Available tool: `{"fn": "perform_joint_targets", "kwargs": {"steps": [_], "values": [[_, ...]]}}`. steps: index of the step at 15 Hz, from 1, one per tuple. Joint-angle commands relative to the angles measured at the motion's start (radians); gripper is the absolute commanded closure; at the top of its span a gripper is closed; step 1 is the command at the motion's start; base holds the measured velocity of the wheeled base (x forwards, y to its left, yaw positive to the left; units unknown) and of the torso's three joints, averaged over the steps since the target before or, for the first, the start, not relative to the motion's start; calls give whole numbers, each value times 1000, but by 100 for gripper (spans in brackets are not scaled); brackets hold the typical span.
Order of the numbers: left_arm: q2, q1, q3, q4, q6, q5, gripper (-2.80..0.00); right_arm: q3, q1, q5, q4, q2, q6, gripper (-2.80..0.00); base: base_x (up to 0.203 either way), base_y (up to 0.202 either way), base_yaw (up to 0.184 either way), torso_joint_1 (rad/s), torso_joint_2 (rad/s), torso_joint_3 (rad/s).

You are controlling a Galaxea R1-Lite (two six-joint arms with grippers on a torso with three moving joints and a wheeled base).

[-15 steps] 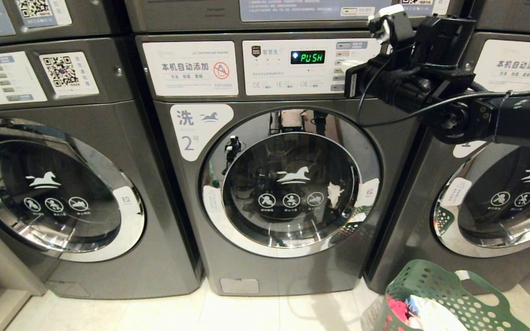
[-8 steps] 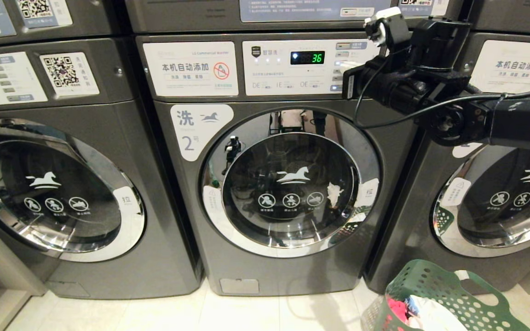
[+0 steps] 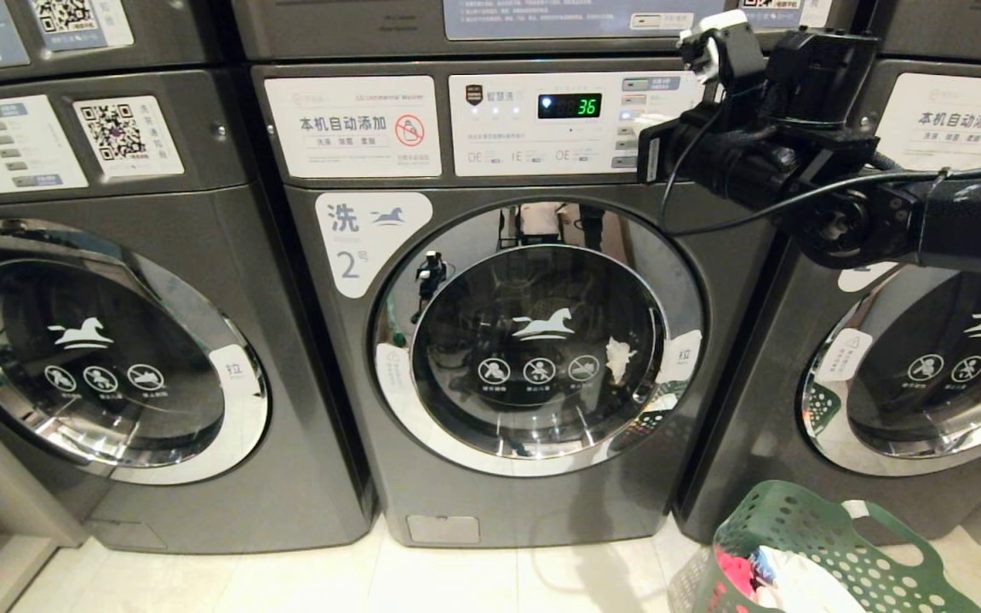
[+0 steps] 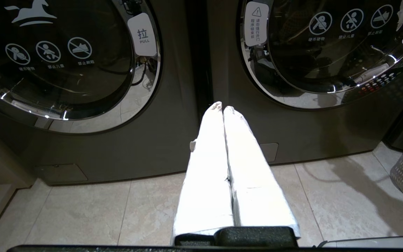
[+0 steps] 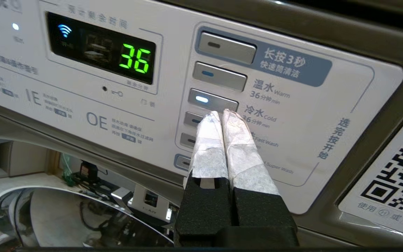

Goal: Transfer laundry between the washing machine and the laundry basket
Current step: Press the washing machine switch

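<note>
The middle washing machine, marked 2, has its round door shut, and its display reads 36. My right gripper is shut and empty at the control panel. Its taped fingertips rest just under a lit button and cover part of the button below. In the head view the right arm reaches in from the right. The left gripper is shut and empty, hanging low before the gap between two machines. The green laundry basket stands on the floor at lower right with laundry inside.
Similar grey machines stand to the left and right, with another row stacked above. Pale tile floor runs in front. A cable loops off the right wrist.
The middle machine's display has switched from PUSH to 36. The right gripper shifted slightly at the panel and came back; the left has not moved.
</note>
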Motion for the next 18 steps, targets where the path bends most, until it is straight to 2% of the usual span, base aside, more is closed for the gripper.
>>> {"fn": "perform_joint_targets", "kwargs": {"steps": [1, 10, 18], "values": [[0, 0, 0, 0, 0, 0, 0, 16, 2, 0, -5, -18, -1, 0, 0, 0, 0, 0, 0, 0], [0, 0, 0, 0, 0, 0, 0, 153, 3, -3, -11, -67, -4, 0, 0, 0, 0, 0, 0, 0], [0, -1, 0, 0, 0, 0, 0, 143, 2, 0, -12, -27, -3, 0, 0, 0, 0, 0, 0, 0]]}}
